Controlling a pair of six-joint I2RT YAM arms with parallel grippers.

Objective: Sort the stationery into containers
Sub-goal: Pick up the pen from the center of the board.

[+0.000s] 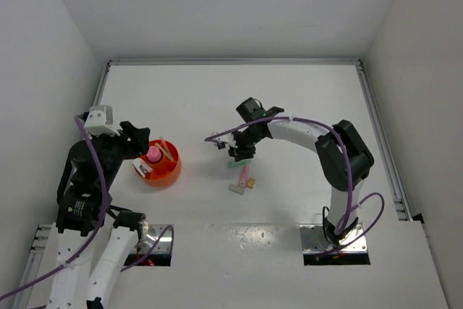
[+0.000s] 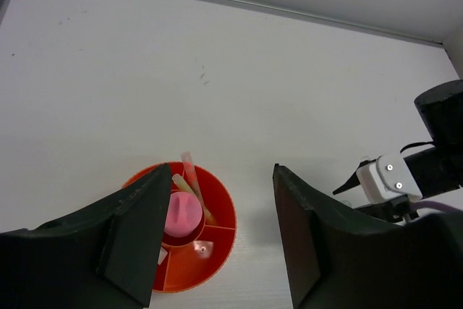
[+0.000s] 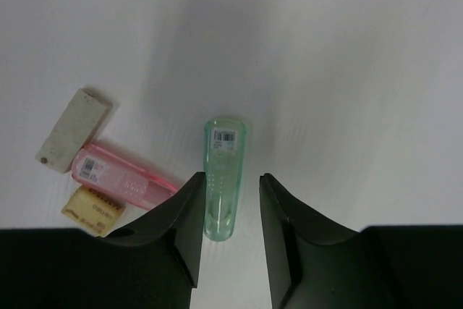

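The orange bowl (image 1: 172, 173) with inner dividers holds a pink-capped tube (image 2: 183, 213), a pink pen (image 2: 189, 169), a yellow-green pen (image 2: 187, 189) and a small white eraser (image 2: 160, 255). My left gripper (image 1: 141, 147) hangs open and empty above the bowl's left side; it also shows in the left wrist view (image 2: 221, 240). My right gripper (image 3: 230, 211) is open, low over the table, its fingers either side of the near end of a mint-green marker (image 3: 223, 168). In front of the marker lie a pink marker (image 3: 119, 176), a white eraser (image 3: 72, 128) and a yellow eraser (image 3: 92, 209).
The loose items lie in a cluster mid-table (image 1: 242, 179), right of the bowl. The right arm (image 2: 405, 179) shows at the right edge of the left wrist view. White walls enclose the table on three sides.
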